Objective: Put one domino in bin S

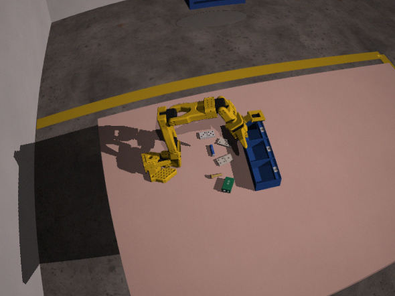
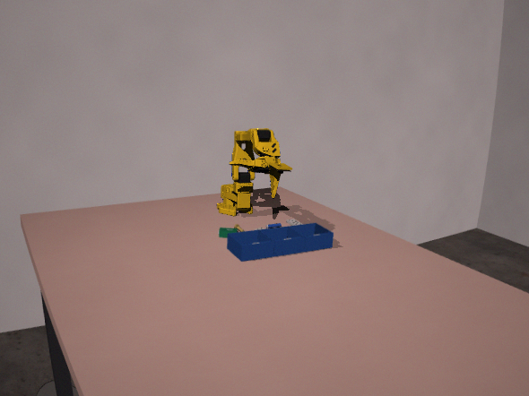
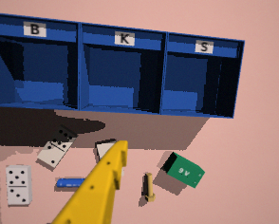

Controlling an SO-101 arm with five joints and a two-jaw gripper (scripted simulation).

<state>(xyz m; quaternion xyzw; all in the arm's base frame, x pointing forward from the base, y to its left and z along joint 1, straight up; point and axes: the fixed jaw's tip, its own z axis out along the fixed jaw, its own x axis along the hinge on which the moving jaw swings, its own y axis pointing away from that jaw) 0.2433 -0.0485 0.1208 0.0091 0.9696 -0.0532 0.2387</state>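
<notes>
Three white dominoes lie on the table: one (image 1: 206, 134) (image 3: 18, 184) farthest from the bins, one (image 1: 223, 142) (image 3: 57, 146) in shadow, and one (image 1: 224, 159) (image 3: 105, 148) partly hidden behind my finger in the wrist view. The blue bin row (image 1: 266, 181) (image 2: 278, 246) has compartments B (image 3: 34, 29), K (image 3: 124, 39) and S (image 3: 204, 46), all of which look empty. My gripper (image 1: 248, 132) (image 2: 280, 181) is open and empty. It hangs above the table between the dominoes and the bin row, near the B end. Only its yellow fixed finger (image 3: 111, 168) shows in the wrist view.
A blue cylindrical battery (image 1: 211, 150) (image 3: 70, 182), a small brass bolt (image 1: 215, 175) (image 3: 148, 186) and a green 9V battery (image 1: 227, 184) (image 3: 184, 170) (image 2: 225, 232) lie near the dominoes. The arm's base (image 1: 161, 171) stands left of them on the pink table (image 1: 234, 248).
</notes>
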